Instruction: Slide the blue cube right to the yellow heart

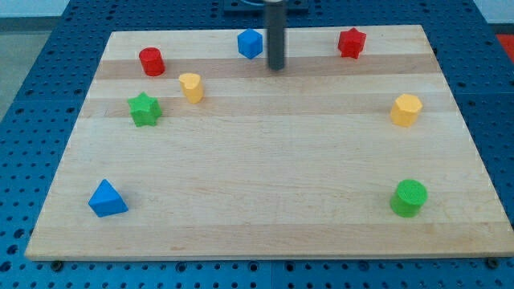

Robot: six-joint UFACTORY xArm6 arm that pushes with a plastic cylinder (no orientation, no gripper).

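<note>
The blue cube [250, 43] sits near the view's top edge of the wooden board, a little left of centre. The yellow heart [191, 87] lies lower and to the left of it, apart from it. My tip [276, 67] is the lower end of the dark rod; it rests on the board just right of and slightly below the blue cube, with a small gap between them.
A red cylinder [151, 61] and a green star [144, 109] lie near the heart at the left. A red star [351, 42] is at top right, a yellow hexagon [406, 110] at right, a green cylinder [409, 197] at bottom right, a blue triangle [106, 199] at bottom left.
</note>
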